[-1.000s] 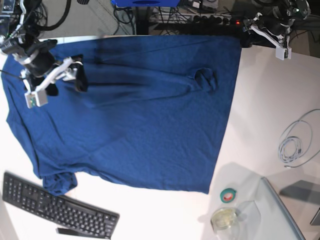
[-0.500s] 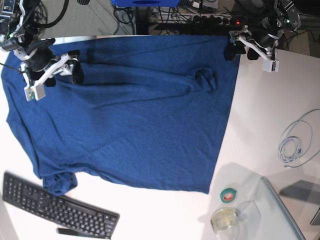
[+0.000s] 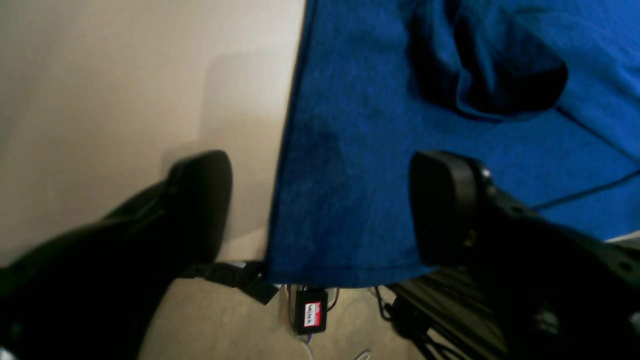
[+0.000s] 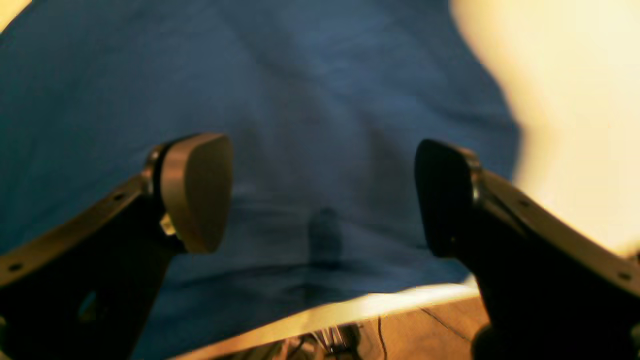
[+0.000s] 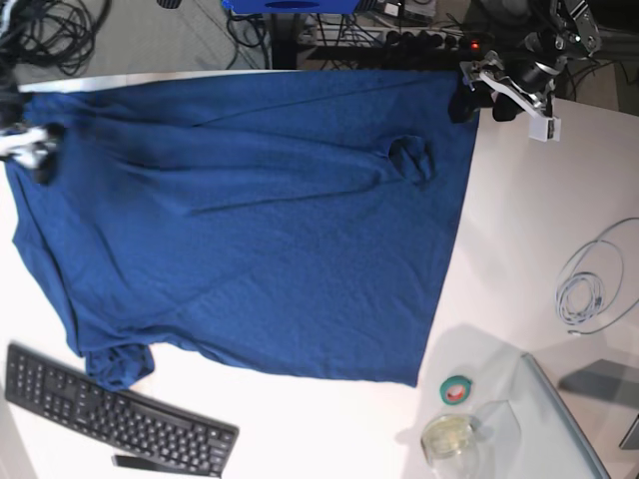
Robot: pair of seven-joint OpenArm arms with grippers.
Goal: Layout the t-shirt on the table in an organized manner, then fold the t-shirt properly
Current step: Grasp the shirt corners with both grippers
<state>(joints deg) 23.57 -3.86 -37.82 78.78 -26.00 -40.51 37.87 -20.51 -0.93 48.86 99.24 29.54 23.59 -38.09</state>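
Observation:
The dark blue t-shirt (image 5: 270,230) lies spread over the white table (image 5: 539,200), with one sleeve bunched near the far right (image 5: 409,158) and another bunched at the near left (image 5: 118,365). My left gripper (image 5: 482,103) is down open at table level at the shirt's far right corner. In the left wrist view its fingers (image 3: 200,200) straddle the shirt's hem edge (image 3: 285,165), one over bare table (image 3: 125,90), one over cloth. My right gripper (image 5: 40,150) is at the shirt's far left edge, mostly cut off by the frame. In the right wrist view it (image 4: 320,195) stands open above the cloth (image 4: 300,100), holding nothing.
A black keyboard (image 5: 120,419) lies at the near left, touching the shirt's sleeve. A green tape roll (image 5: 457,389), a clear cup (image 5: 449,436), a coiled white cable (image 5: 589,284) and a grey slab (image 5: 574,419) sit at the right. Cables hang behind the table's far edge.
The right arm has swung left, from over the shirt's upper left part to its far left edge. The left arm came in to the shirt's far right corner.

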